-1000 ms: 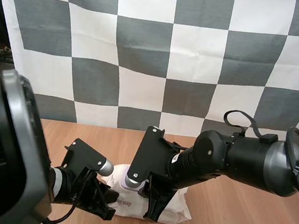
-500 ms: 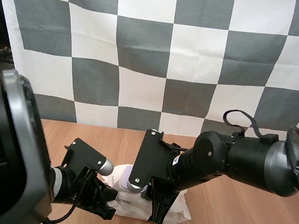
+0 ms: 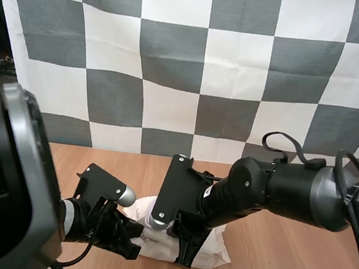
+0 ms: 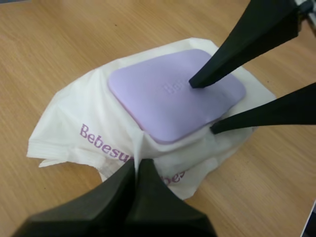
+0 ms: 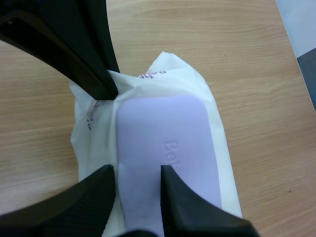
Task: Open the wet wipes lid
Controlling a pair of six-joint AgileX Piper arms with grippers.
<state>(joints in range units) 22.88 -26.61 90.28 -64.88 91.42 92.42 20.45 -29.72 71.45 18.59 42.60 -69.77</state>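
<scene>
Wooden table [image 3: 283,250], light grain, under both arms. On it, between the two grippers: wet wipes pack [image 4: 74,128], soft white wrapper with purple print, crumpled along its edges. On top of the pack: purple lid [image 4: 173,94], a rounded rectangle with embossed lettering, flat against the wrapper and shut.

Left gripper [image 4: 137,165]: fingers pressed together at the pack edge nearest that arm, clamped on a raised fold of white wrapper. Fold drawn up into a thin ridge between the tips, just beside one corner of the lid. No grip on the lid itself.

Right gripper [image 5: 138,170]: fingers spread apart, nothing held. One tip down at the lid's face, close to the lettering; contact cannot be confirmed. Other tip just off the lid's rim, at the wrapper beside it. Straddles the same side of the lid as the left pinch, farther along that edge.

High view: both grippers low at the pack, left at its left end, right over its middle, part of the white wrapper showing beneath them.
</scene>
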